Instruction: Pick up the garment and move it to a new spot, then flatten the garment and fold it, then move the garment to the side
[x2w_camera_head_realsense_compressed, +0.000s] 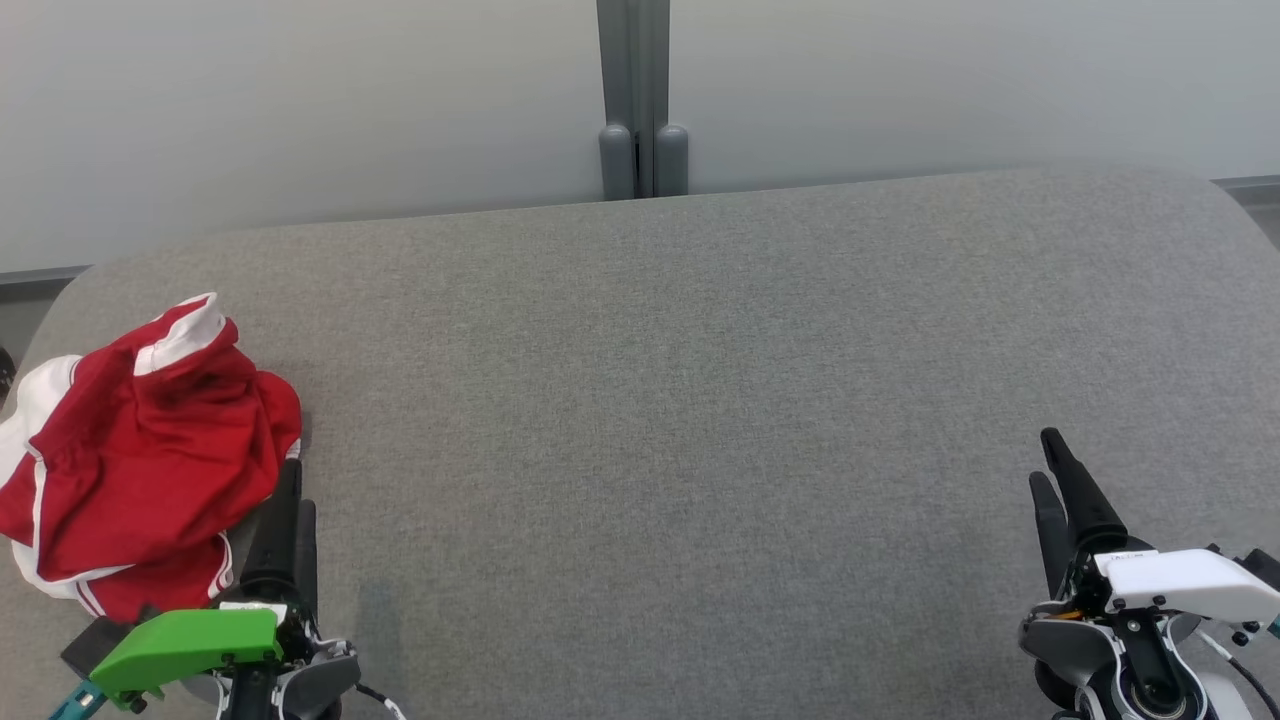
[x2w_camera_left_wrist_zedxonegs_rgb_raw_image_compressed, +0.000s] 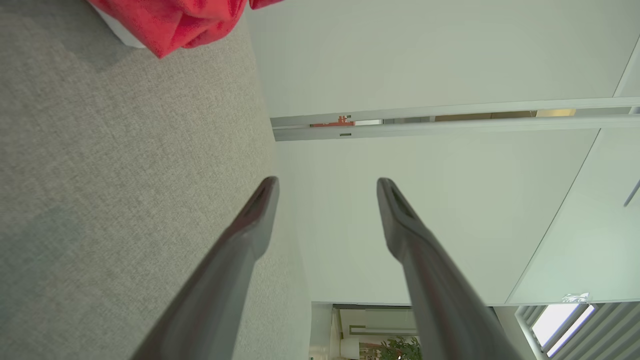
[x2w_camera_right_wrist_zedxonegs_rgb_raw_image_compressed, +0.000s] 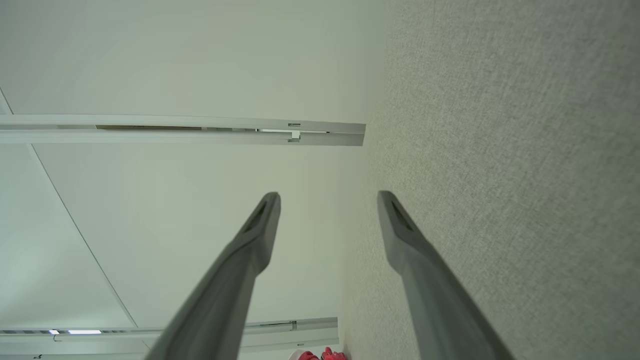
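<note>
A red garment (x2w_camera_head_realsense_compressed: 140, 450) with white stripes lies crumpled at the left end of the grey fabric table (x2w_camera_head_realsense_compressed: 680, 400). Its red edge also shows in the left wrist view as the garment (x2w_camera_left_wrist_zedxonegs_rgb_raw_image_compressed: 175, 20) at the top and in the right wrist view as a small bit of garment (x2w_camera_right_wrist_zedxonegs_rgb_raw_image_compressed: 320, 355) at the bottom edge. My left gripper (x2w_camera_head_realsense_compressed: 292, 485) stands just right of the heap, close to its edge, open with nothing between its fingers (x2w_camera_left_wrist_zedxonegs_rgb_raw_image_compressed: 260, 210). Far off at the lower right, my right gripper (x2w_camera_head_realsense_compressed: 1046, 458) is open and empty over bare cloth.
A pale wall with a grey post (x2w_camera_head_realsense_compressed: 634, 100) runs behind the table's far edge. The table's rounded corners (x2w_camera_head_realsense_compressed: 70, 290) lie at the far left and far right. A wide stretch of grey cloth lies between the two grippers.
</note>
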